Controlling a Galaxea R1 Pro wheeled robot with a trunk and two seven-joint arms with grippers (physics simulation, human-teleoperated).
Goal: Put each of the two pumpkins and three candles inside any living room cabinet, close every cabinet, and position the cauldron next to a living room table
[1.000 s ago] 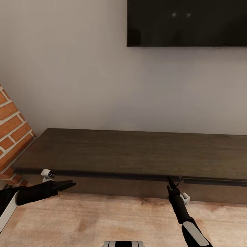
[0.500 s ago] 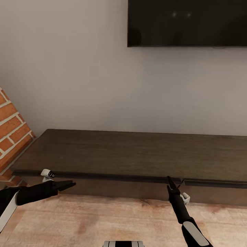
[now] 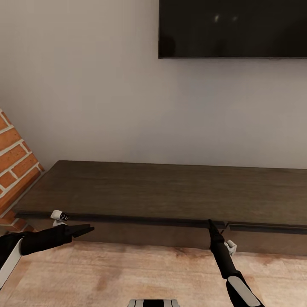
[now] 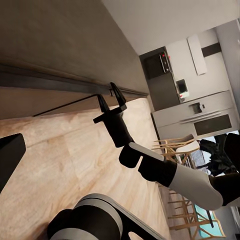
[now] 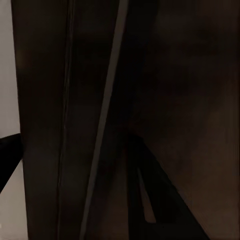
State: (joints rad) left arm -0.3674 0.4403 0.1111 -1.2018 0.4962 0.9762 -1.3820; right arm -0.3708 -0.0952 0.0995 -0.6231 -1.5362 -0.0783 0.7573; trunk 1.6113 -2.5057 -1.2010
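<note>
Pale wall (image 3: 106,94) and a dark television (image 3: 232,27) rise behind your cabinet (image 3: 170,192), a long low dark-brown console lying straight ahead of both arms. Since a second ago your right end effector (image 3: 210,222) has barely moved; its tips remain at the cabinet's front edge, where a thin seam splits the drawer fronts. In the left wrist view its fingers (image 4: 119,96) stand slightly parted against that edge. Your left end effector (image 3: 87,229) still hovers over the wood floor (image 3: 140,273), just short of the cabinet front, fingers spread apart. Brick wall (image 3: 15,166) flanks it.
</note>
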